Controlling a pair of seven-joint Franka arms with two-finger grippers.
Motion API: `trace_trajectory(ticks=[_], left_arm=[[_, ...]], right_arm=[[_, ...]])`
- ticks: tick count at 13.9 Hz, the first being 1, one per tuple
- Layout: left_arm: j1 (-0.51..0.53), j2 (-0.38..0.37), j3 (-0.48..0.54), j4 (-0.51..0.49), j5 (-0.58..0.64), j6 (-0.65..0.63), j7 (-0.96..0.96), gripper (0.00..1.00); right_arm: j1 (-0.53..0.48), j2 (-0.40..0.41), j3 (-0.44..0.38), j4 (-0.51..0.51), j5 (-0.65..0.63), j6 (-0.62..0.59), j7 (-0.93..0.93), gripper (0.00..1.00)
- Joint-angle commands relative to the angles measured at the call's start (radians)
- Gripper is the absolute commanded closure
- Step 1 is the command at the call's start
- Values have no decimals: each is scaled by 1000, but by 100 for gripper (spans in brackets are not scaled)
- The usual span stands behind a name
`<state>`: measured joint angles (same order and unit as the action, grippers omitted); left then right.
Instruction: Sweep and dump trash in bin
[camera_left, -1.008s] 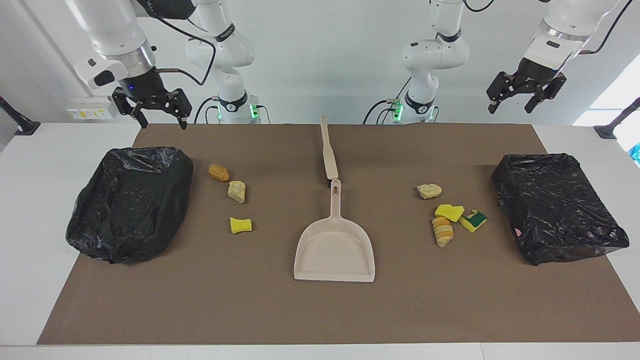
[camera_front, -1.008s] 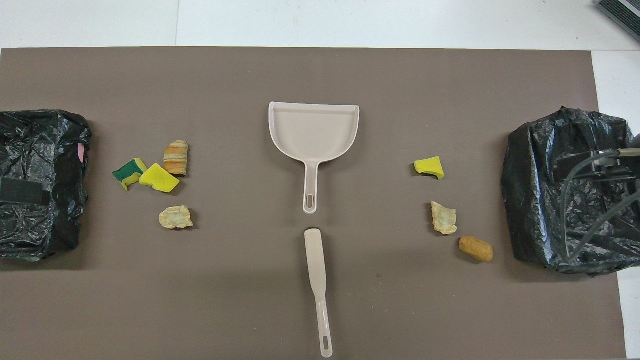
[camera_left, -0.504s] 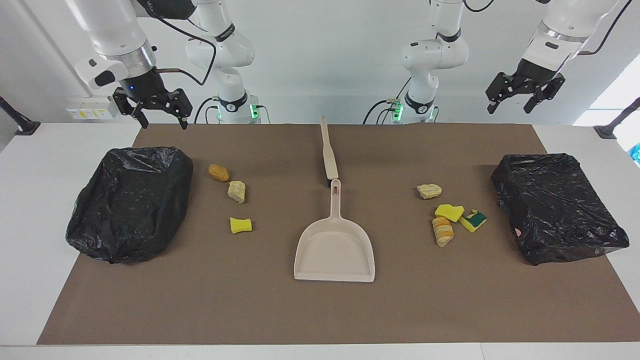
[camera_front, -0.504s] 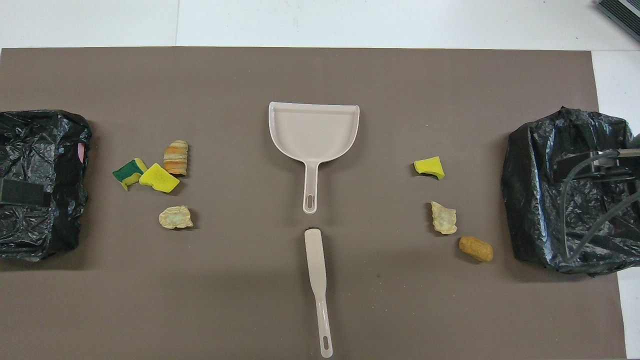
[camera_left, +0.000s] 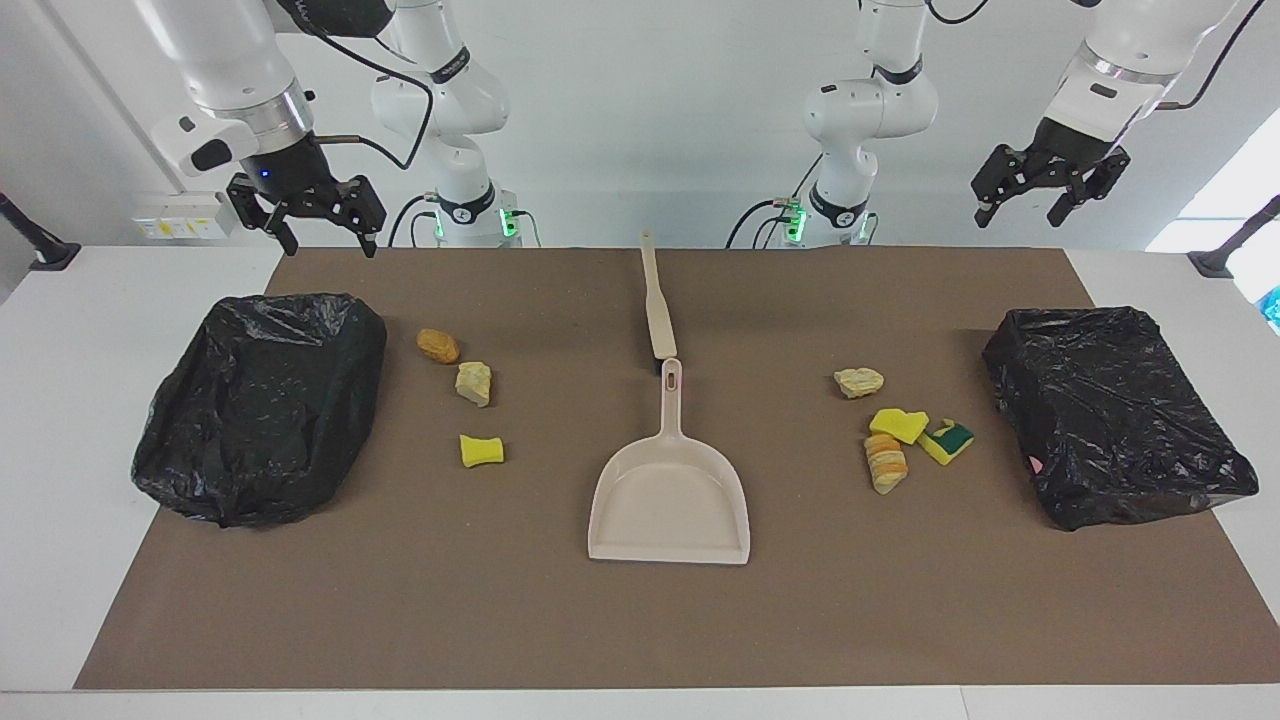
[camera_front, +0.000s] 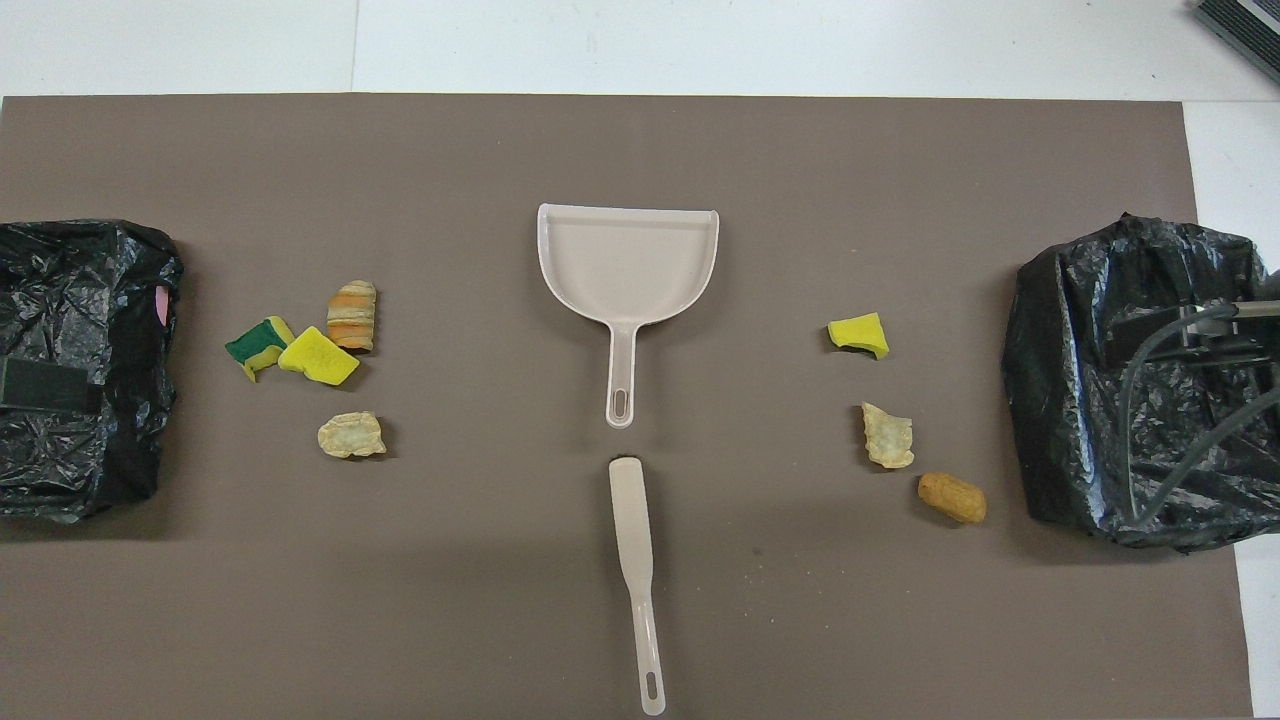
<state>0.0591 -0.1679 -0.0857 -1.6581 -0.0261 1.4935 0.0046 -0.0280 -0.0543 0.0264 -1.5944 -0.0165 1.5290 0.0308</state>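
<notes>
The right gripper (camera_left: 320, 232) hangs in the air with its two black fingers spread wide and nothing between them, high over a black-bagged bin, at the right arm's end of the table. The left gripper (camera_left: 1030, 203) hangs likewise, fingers wide apart and empty, raised above the left arm's end of the table.

Under the right gripper's end lies a bin lined with a crumpled black plastic bag (camera_left: 262, 405). Beside it, toward the middle, sit three scraps of trash: an orange-tan bread-like chunk (camera_left: 438, 346), a pale beige rock-like lump (camera_left: 474, 383) just beside it, and a yellow sponge piece (camera_left: 481, 450) a little farther from the robots.

In the middle of the mat lies a beige plastic brush (camera_left: 656, 300), its handle pointing toward the robots. Its head nearly meets the handle of a beige plastic dustpan (camera_left: 669, 500), whose open pan faces away from the robots.

Toward the left arm's end lie four more scraps: a second pale rock-like lump (camera_left: 859, 381), a second yellow sponge piece (camera_left: 898, 425) touching a green-backed sponge piece (camera_left: 948, 440), and a striped orange bread-like chunk (camera_left: 886, 462) against the yellow one. Near them rests a second black-bagged bin (camera_left: 1115, 415).
</notes>
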Motion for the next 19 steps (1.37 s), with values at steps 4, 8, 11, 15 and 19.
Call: trace_trajectory(ticks=[4,8,11,15,19], left_arm=[[-7,-28,8,-37,-11,17,3,0],[-8,-28,8,-37,-11,17,3,0],[-10,-33,4,-54,-11,17,2,0],[-10,-35,3,-57,-11,27,0,0],[-56,-39,0,-104,-32,68,-1,0]], right_arm=[[-3,-22,4,-25,17,-4,11,0],[-3,-24,4,-27,17,-6,9,0],[-3,-24,4,-27,17,-10,11,0],[0,-24,6,-27,17,-10,11,0],[0,-24,6,-27,17,-12,9,0]])
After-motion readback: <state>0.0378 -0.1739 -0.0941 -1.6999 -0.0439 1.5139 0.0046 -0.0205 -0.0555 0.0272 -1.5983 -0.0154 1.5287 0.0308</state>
